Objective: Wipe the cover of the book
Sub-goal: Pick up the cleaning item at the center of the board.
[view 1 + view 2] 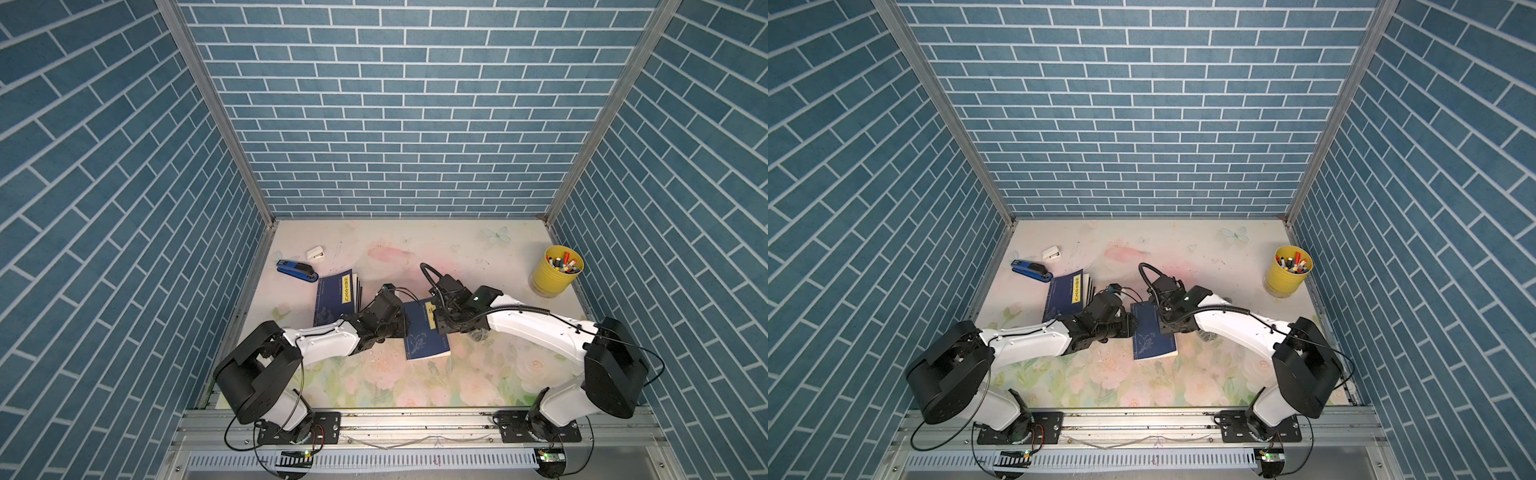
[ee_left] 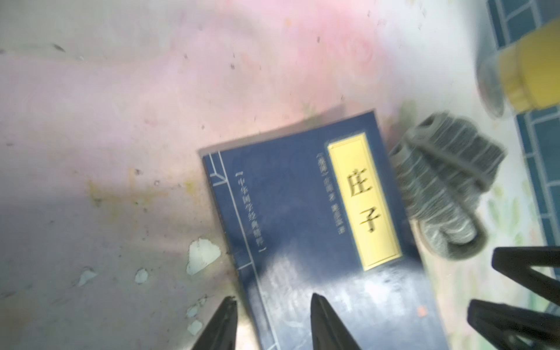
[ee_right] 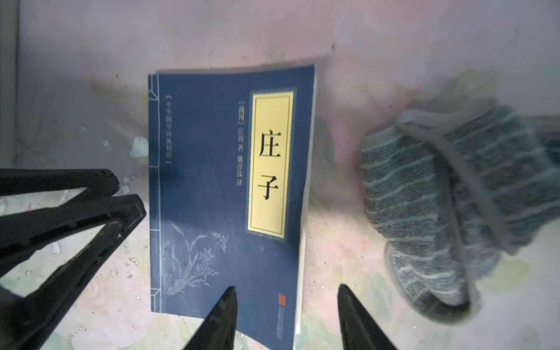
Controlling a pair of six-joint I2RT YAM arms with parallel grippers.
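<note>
While flat, book (image 3: 212,181) partly beneath right gripper (image 3: 287,289).

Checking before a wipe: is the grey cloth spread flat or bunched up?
Bunched up: the grey striped cloth lies in a crumpled roll beside the blue book, off its cover.

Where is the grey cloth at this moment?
The right wrist view shows the cloth lying on the table at the robot's right of the book, a gap between them. In both top views the right arm mostly hides it.
</note>
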